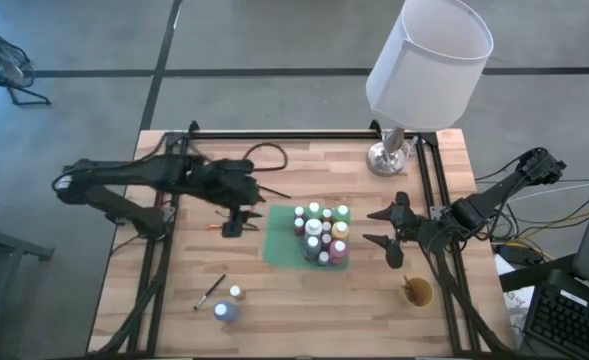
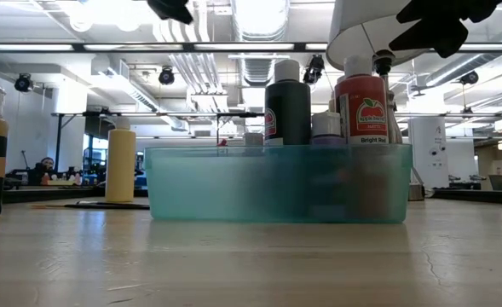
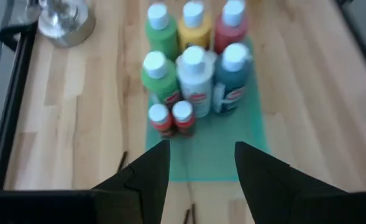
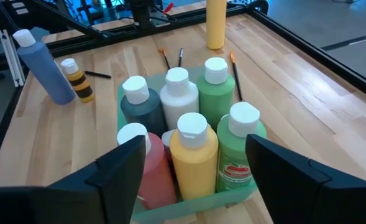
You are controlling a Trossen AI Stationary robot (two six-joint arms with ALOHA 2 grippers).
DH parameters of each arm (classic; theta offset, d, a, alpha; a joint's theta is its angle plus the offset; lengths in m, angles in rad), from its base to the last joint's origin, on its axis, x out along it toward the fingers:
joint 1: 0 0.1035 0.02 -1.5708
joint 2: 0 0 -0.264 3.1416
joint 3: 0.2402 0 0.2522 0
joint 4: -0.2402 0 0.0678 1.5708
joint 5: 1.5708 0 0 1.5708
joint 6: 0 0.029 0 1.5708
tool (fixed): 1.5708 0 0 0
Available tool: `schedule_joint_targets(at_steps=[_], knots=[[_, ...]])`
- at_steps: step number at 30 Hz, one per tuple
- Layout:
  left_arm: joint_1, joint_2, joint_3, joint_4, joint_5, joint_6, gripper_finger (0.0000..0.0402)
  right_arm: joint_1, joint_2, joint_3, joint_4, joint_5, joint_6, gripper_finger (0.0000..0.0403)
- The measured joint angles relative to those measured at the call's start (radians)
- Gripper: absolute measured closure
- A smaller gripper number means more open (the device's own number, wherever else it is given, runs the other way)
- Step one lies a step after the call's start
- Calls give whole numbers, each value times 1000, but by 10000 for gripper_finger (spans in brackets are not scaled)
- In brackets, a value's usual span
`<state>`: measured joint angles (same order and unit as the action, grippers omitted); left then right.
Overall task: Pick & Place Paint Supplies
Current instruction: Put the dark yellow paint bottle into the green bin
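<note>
Green tray [image 1: 274,245] holds upright paint bottles [image 1: 321,232] (pale caps). Both grippers, left [image 1: 236,222] and right [image 1: 379,227], open, empty.

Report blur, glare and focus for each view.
High view: sharp, evenly lit. Low view: teal tray blurs nearby, ceiling lights glare, red bottle readable. Left wrist view: soft throughout, bottles fuzzy past the left tool. Right wrist view: crisp; right tool shadowed.

left claw [image 1: 242,222] – fingers parted, empty | right claw [image 1: 382,227] – spread wide, empty
</note>
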<state>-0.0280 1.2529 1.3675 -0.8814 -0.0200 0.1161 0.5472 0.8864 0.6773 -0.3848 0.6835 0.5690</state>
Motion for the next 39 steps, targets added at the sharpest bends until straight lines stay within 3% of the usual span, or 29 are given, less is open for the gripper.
schedule_joint_targets(at_steps=[10,16,24,28,32,39], knots=[[-93,-337,-298,262,0,-54,216,-1,0,-1,0,1,0,115],[-111,-467,-446,395,1,-51,216,-2,0,-1,1,1,0,123],[-111,-498,-601,562,-10,-105,216,-2,0,-1,0,25,2,155],[-111,-490,-671,682,-96,-49,216,-2,0,-1,0,27,2,169],[-110,-499,-677,629,-182,-78,216,-2,0,-2,0,27,3,179],[-199,-545,-677,575,-181,-139,229,-2,0,-9,-1,27,4,180]])
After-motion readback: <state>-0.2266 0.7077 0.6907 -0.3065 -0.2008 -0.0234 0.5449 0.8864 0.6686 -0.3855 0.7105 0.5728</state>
